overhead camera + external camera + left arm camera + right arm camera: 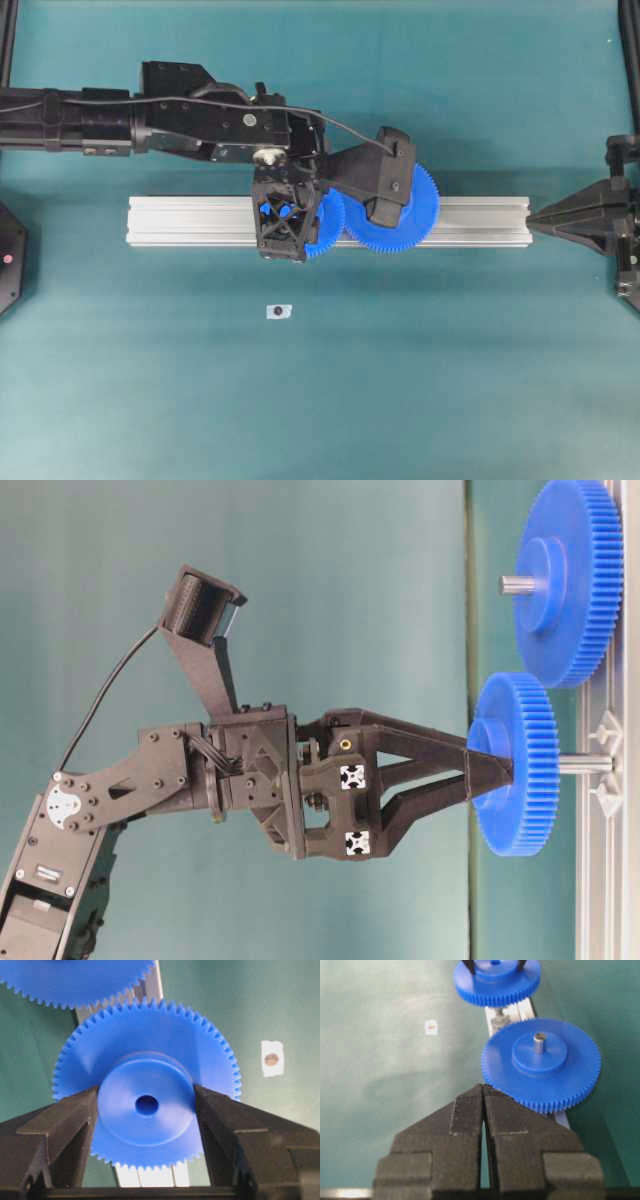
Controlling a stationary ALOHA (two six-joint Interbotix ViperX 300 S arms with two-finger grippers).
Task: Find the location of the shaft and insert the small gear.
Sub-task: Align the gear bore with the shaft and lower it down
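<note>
Teal cloth covers the counter (450, 380) in the overhead view, with an aluminium rail (190, 220) lying across its middle from left to right. The left tool (282, 215) reaches in from the left and sits over the rail, the small gear (328, 222) showing blue beneath and beside it. The large gear (420, 215) stands just right of it on the rail, partly under the left arm's camera housing. A small white tag (279, 311) with a dark dot lies on the cloth nearer than the rail. The right tool (560, 222) rests at the right end of the rail, well apart from both gears.

In the table-level view, which is turned on its side, the left tool (490, 765) has its fingers (430, 742) closed on the hub of the small gear (520, 765). The shaft (585, 764) runs from the gear's far face to the rail (605, 810); how far it enters the bore cannot be told. The large gear (570, 580) sits on its own grey pin (515, 583) beside it.

From the left wrist, the two black fingers (75, 1120) press the raised hub of the small gear (145, 1105) on either side, its dark centre hole facing the camera.

From the right wrist, the right tool (483, 1092) has its jaws together with nothing between them, near the large gear (540, 1062).
</note>
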